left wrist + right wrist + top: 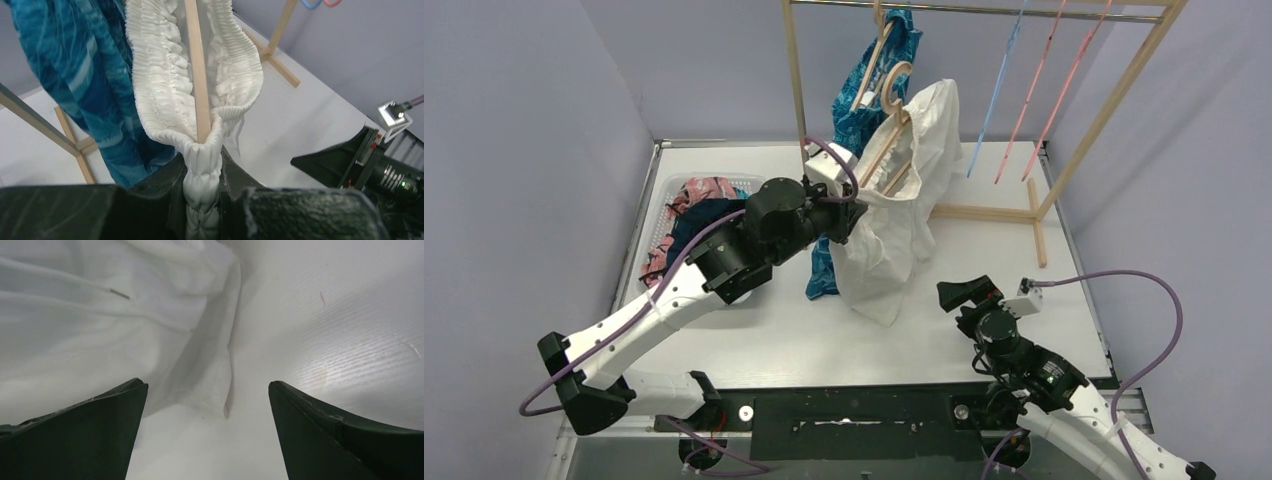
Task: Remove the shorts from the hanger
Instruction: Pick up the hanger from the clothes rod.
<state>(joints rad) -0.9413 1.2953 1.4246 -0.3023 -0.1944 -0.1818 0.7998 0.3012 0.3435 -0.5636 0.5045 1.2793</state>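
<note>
From above, the left gripper (852, 205) meets the white drawstring shorts (894, 250) under the wooden hanger (886, 150) at twelve o'clock. The right gripper (969, 293) sits at five.

Left wrist: fingers (280, 210) clenched on the bunched waistband round the hanger's bar.

Right wrist: jaws spread and empty, hem at ten o'clock.

Next, I'd judge, drag the elastic off the bar's end.

— What sort of place is this?
— A robot lab cell. Plain lavender partition walls (524, 150) box in a white table (984, 250), with a wooden rack (1109, 110) at upper right. A cabled left arm (639, 320) and right arm (1034, 375) are bolted along the bottom edge.
</note>
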